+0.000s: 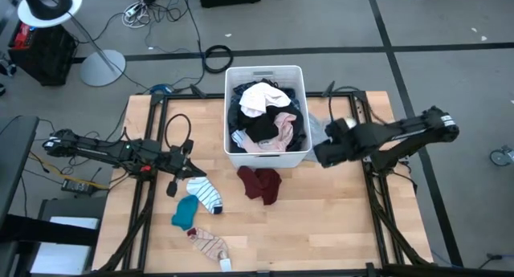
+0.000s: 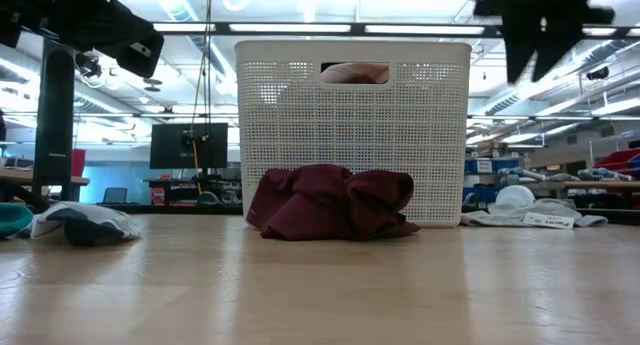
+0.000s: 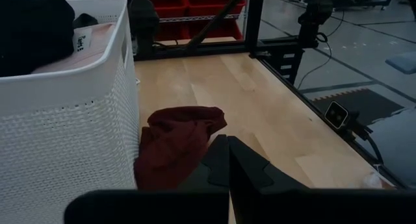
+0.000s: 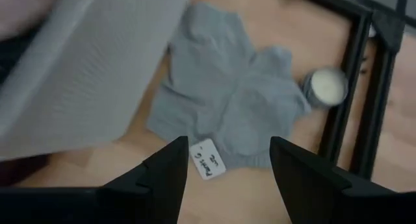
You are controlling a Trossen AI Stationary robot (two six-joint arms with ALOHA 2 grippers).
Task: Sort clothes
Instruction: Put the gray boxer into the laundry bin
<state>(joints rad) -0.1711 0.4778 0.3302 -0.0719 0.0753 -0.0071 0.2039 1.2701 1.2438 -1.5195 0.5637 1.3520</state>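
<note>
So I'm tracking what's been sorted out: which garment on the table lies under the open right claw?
The grey piece, beside the basket on its right; the maroon one lies in front, the socks far left.

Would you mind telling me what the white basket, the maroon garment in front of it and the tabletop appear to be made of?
White basket: likely rigid plastic, matte, with fine perforated walls and a moulded handle slot.
Maroon garment: soft fabric, probably a knit, dull finish, lying in loose rumpled folds.
Tabletop: light wood or wood laminate, smooth with a slight sheen and visible plank seams.
</note>
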